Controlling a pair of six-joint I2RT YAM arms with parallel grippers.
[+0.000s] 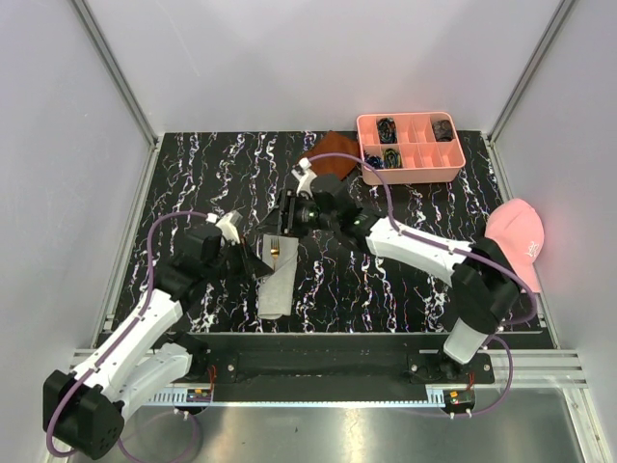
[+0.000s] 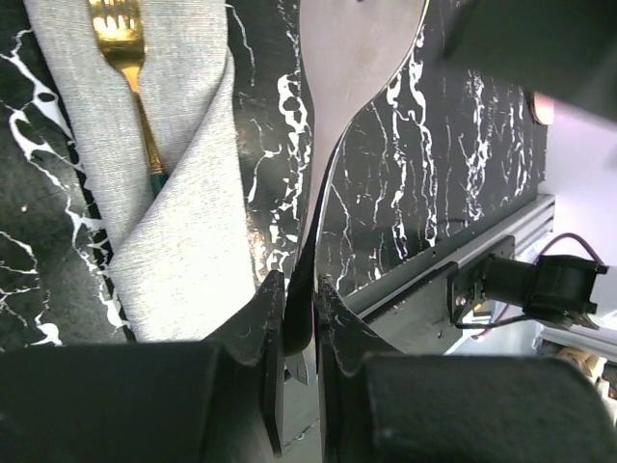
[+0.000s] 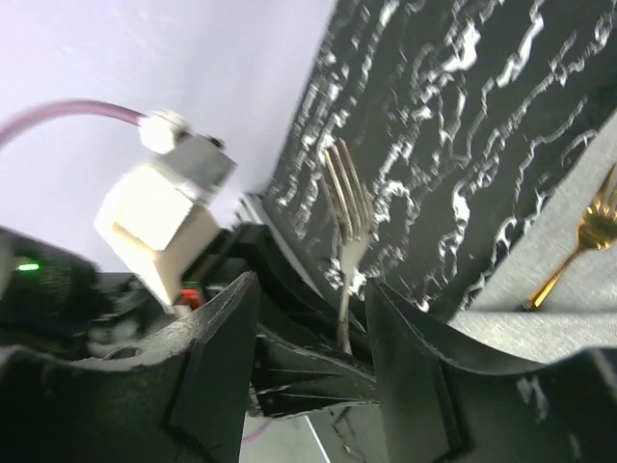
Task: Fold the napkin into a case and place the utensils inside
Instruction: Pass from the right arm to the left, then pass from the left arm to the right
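The napkin [image 1: 275, 285] lies folded as a narrow grey case [image 2: 183, 241] in the middle of the black marbled table. A gold-ended fork [image 2: 123, 48] rests in its open top, with the dark handle tucked under the fold. My left gripper [image 2: 301, 285] is shut on the handle of the silver fork [image 2: 352, 68] and holds it in the air over the left edge of the case. In the right wrist view the silver fork's tines [image 3: 347, 193] stand between the spread fingers of my right gripper [image 3: 308, 289], which is open and not touching it.
A pink compartment tray [image 1: 410, 145] with small dark items stands at the back right. A rust-brown cloth [image 1: 333, 152] lies beside it. A pink cap [image 1: 518, 236] sits at the right edge. The metal rail [image 1: 318, 362] runs along the near edge.
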